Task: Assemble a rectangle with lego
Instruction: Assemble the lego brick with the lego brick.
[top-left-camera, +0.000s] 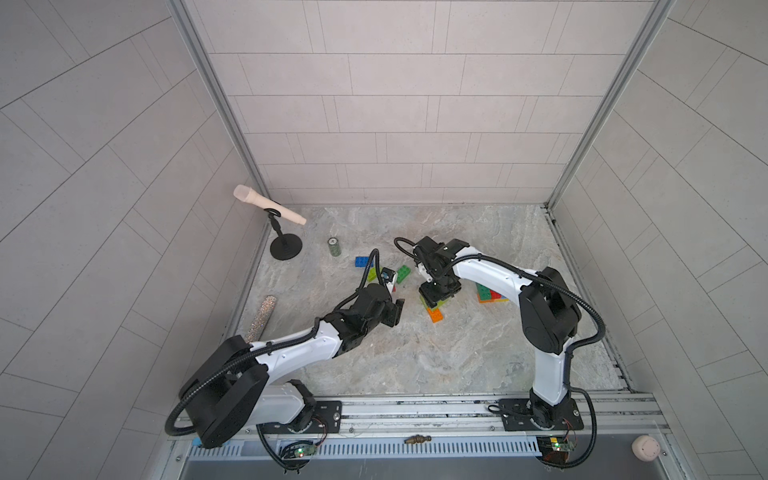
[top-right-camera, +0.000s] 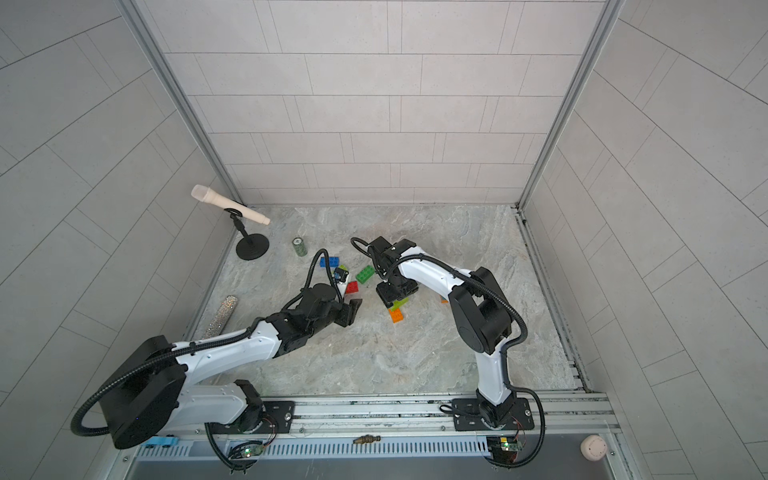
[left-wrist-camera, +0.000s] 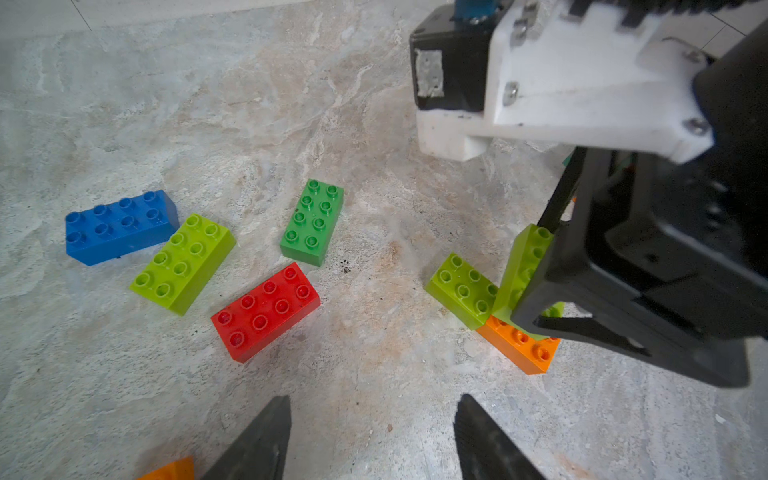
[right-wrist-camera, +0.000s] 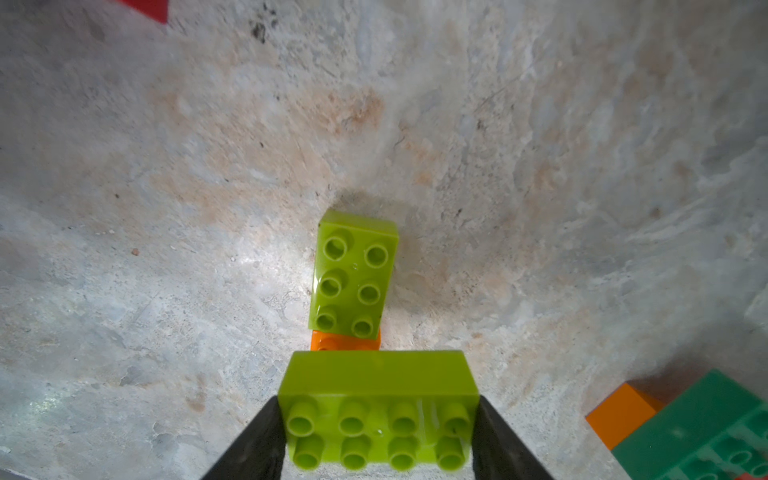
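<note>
My right gripper (right-wrist-camera: 378, 401) is shut on a lime lego brick (right-wrist-camera: 378, 411), gripping its two short ends. It hangs just above a lime brick (right-wrist-camera: 353, 274) that lies in line with an orange brick (right-wrist-camera: 345, 343). In the left wrist view the same pair, lime (left-wrist-camera: 461, 289) and orange (left-wrist-camera: 519, 345), lies under the held lime brick (left-wrist-camera: 523, 270). My left gripper (left-wrist-camera: 374, 399) is open over bare floor, with nothing between its fingers. Beyond it lie loose red (left-wrist-camera: 266, 311), dark green (left-wrist-camera: 313, 220), lime (left-wrist-camera: 183, 262) and blue (left-wrist-camera: 120, 226) bricks. In both top views the left gripper (top-left-camera: 399, 309) (top-right-camera: 353, 307) stands left of the right gripper (top-left-camera: 434, 297) (top-right-camera: 390, 295).
A block of joined green, red and yellow bricks (top-left-camera: 490, 293) sits behind the right arm. A small dark green cylinder (top-left-camera: 333, 247), a microphone on a stand (top-left-camera: 270, 205) and a glittery stick (top-left-camera: 262, 316) stand at the left. Tiled walls enclose three sides.
</note>
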